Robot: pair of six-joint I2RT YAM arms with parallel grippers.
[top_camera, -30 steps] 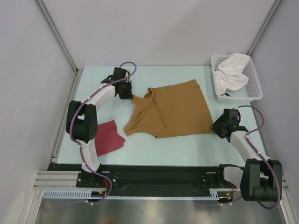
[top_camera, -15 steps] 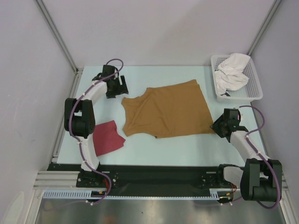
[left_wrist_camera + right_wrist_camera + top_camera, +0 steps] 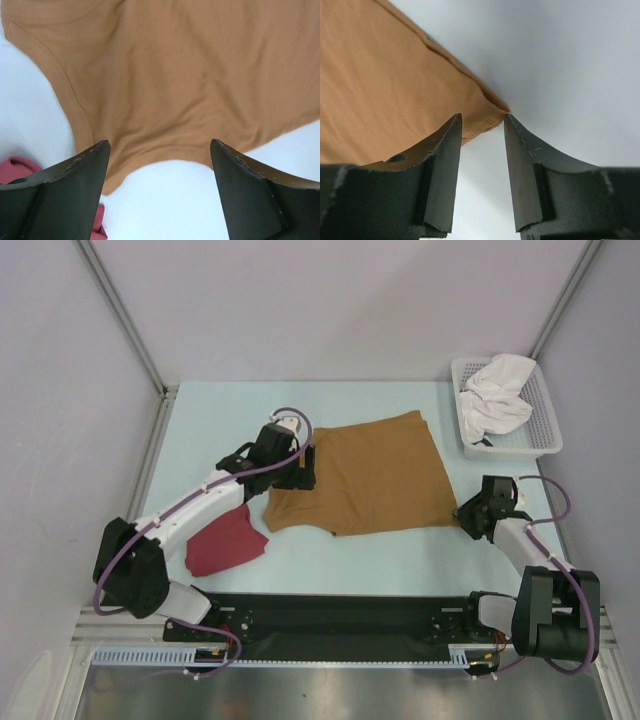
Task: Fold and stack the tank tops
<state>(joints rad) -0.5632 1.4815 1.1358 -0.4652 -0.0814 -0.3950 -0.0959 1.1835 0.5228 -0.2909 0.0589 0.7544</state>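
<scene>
The tan-brown tank top [image 3: 385, 475] lies spread flat mid-table. My left gripper [image 3: 303, 468] hovers over its left edge, open and holding nothing. In the left wrist view the tan tank top [image 3: 190, 75] fills the upper frame, its scooped lower edge sits just beyond the left gripper [image 3: 157, 145], and bare table shows between the jaws. The dark red tank top [image 3: 222, 542] lies folded at the near left, with a bit of that red top [image 3: 15, 167] showing here too. My right gripper [image 3: 466, 515] sits at the tan top's near right corner. That corner [image 3: 490, 117] lies at the tips of the right gripper [image 3: 482, 120], whose jaws stand partly open.
A white mesh basket [image 3: 515, 449] stands at the back right with a crumpled white cloth [image 3: 495, 395] in it. Grey walls close the cell on three sides. A black rail runs along the table's near edge.
The left gripper let go of the tan top's strap and opened, swung to the back left, then came over the top's left edge. The strap dropped flat. The right arm barely moved.
</scene>
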